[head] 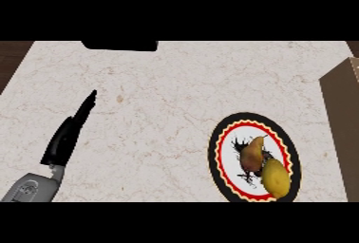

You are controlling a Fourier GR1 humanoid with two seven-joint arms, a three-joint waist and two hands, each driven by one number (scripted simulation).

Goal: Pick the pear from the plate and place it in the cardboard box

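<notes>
A brownish pear (251,154) lies on a round plate (226,142) with a black rim and a red and white pattern, at the lower right of the counter. A yellow lemon (276,177) lies against the pear on the same plate. The cardboard box (343,118) stands at the right edge, only its brown wall showing. My left hand (67,135) is at the left, fingers straight and pointing away from me, well apart from the plate and holding nothing. My right hand does not show.
The pale marble counter (161,95) stretches between my left hand and the plate. A dark object (119,45) sits at the far edge. Dark wood flooring (13,57) shows beyond the counter's left edge.
</notes>
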